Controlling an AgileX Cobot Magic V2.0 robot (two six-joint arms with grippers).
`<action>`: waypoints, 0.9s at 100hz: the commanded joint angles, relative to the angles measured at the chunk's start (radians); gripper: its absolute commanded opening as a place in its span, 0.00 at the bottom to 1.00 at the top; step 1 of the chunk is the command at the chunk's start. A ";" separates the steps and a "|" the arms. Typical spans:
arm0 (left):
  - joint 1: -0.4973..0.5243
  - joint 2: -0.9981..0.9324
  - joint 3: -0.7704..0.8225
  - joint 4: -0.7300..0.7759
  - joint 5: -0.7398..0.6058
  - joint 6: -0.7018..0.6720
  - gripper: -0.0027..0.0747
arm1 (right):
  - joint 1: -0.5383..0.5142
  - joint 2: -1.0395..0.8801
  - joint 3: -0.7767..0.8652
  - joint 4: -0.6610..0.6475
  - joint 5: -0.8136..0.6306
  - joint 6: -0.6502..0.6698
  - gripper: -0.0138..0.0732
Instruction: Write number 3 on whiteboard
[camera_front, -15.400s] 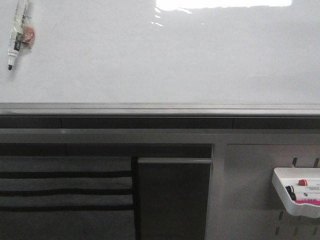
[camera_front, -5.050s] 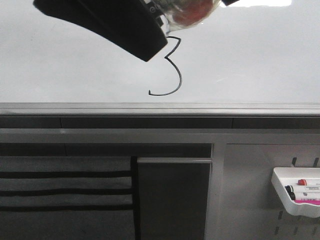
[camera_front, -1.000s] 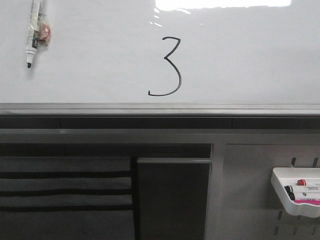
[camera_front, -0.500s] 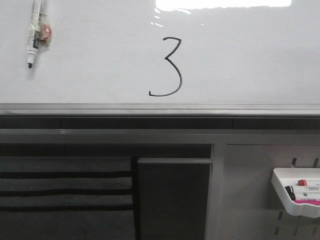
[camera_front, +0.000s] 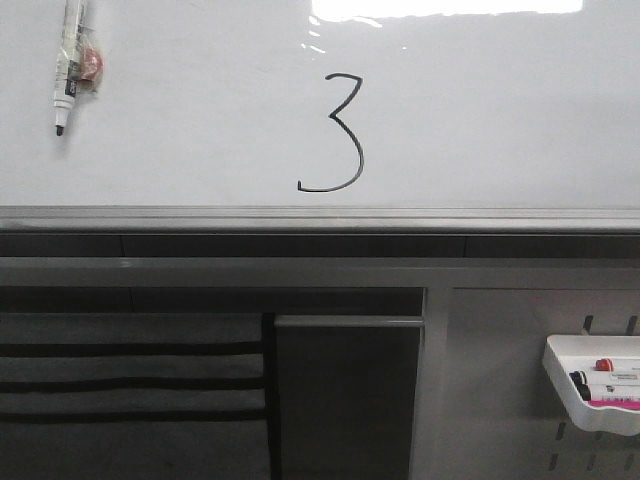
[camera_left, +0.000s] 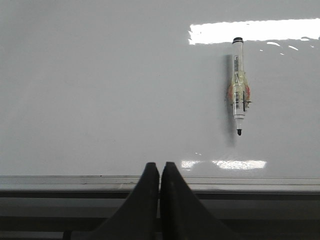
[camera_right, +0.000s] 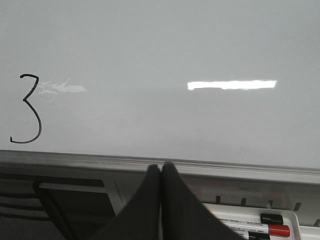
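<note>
the number 3 (camera_front: 337, 133) stands on the whiteboard (camera_front: 500, 110); my left gripper (camera_left: 159, 172) and right gripper (camera_right: 160, 172) are closed, holding nothing.

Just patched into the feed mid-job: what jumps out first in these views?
The black number 3 stands out, drawn mid-board on the whiteboard just above its grey rail. A marker hangs tip-down at the board's upper left, uncapped. Both grippers, left and right, sit shut and empty below the board.
</note>
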 joint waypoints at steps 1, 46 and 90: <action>-0.006 -0.028 0.008 0.001 -0.078 -0.011 0.01 | -0.008 0.006 -0.028 0.000 -0.072 -0.007 0.09; -0.006 -0.028 0.008 0.001 -0.078 -0.011 0.01 | -0.011 -0.053 0.000 0.000 -0.085 -0.007 0.09; -0.006 -0.028 0.008 0.001 -0.078 -0.011 0.01 | -0.057 -0.440 0.384 0.005 -0.280 -0.007 0.09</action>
